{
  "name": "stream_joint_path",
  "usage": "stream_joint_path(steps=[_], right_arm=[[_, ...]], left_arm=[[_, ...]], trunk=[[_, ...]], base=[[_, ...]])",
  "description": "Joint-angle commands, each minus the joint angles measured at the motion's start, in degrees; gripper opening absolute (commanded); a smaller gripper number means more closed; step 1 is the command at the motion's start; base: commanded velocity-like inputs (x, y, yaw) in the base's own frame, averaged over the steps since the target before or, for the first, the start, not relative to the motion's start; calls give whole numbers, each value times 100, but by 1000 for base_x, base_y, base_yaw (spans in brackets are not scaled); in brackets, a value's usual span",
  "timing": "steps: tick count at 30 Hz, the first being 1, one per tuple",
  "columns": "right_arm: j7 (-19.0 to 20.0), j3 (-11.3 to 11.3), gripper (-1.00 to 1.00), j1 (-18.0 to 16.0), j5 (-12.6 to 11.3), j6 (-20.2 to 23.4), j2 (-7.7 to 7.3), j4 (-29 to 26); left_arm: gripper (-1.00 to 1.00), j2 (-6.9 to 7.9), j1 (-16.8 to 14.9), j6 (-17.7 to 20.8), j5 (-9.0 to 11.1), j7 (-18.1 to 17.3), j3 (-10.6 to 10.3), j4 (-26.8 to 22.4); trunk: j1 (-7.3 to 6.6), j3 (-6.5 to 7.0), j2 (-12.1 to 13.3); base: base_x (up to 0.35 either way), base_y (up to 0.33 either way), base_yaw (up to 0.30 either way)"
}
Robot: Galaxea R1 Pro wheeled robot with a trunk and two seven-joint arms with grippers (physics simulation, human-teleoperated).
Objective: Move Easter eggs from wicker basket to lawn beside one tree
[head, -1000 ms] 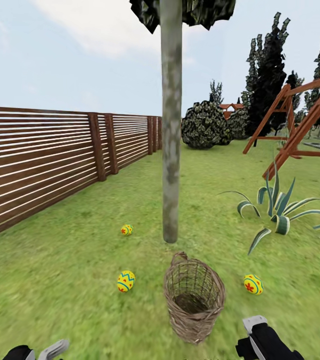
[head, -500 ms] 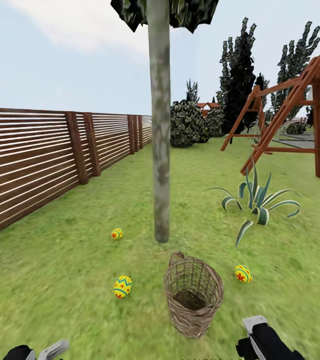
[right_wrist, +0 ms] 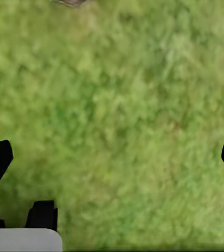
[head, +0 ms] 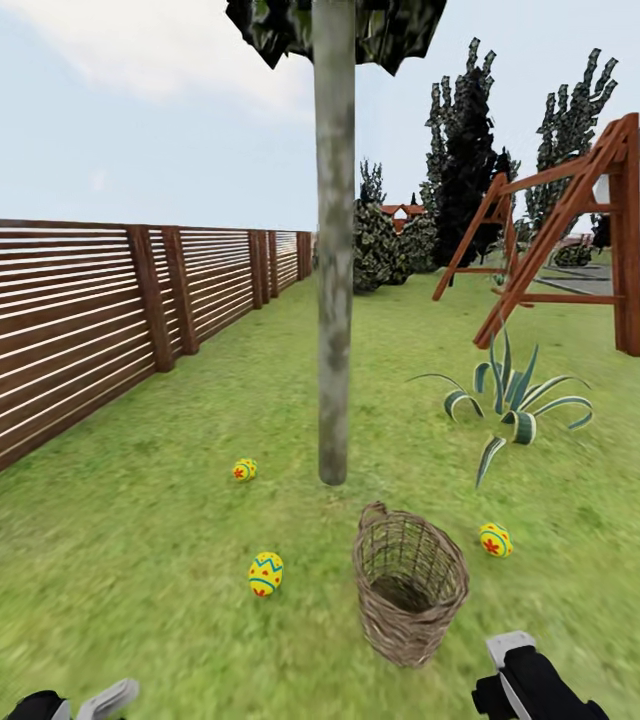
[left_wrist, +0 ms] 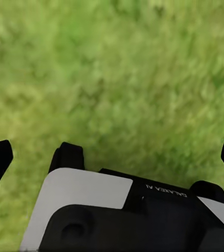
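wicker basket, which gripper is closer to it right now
Right. The right gripper sits just beside the wicker basket at its lower right; the left gripper is farther from it, at the lower left.

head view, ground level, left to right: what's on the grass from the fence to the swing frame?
fence → far egg → near egg → tree trunk → wicker basket → right egg → striped spiky plant → swing frame

Head camera looks forward and down across the lawn (head: 160, 600); both wrist cameras face straight down, close over that grass.
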Motion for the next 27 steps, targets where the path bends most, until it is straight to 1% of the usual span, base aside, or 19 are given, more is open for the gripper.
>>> stream_joint_path(steps=[1,6,8,27], right_arm=[[3,25,100,-3,37,37,-5,-10],[3,22,100,-3,40,41,-5,-10],[3,20,100,-3,44,44,-11,-10],[4,19,100,-3,45,46,-7,-9]], left_arm=[[100,-5,-3,28,-9,-21,27,-3],[100,-9,-3,28,-9,-21,27,-3],[100,-9,-3,28,-9,-18,27,-3],[100,-18,-3,28,-15,-12,30,-3]], trunk=[[-24,12,38],[-133,101,238],[-177,132,318],[-595,401,1081]], base=[[-77,332,0],[-75,332,-7],[-36,332,-146],[-2,331,-256]])
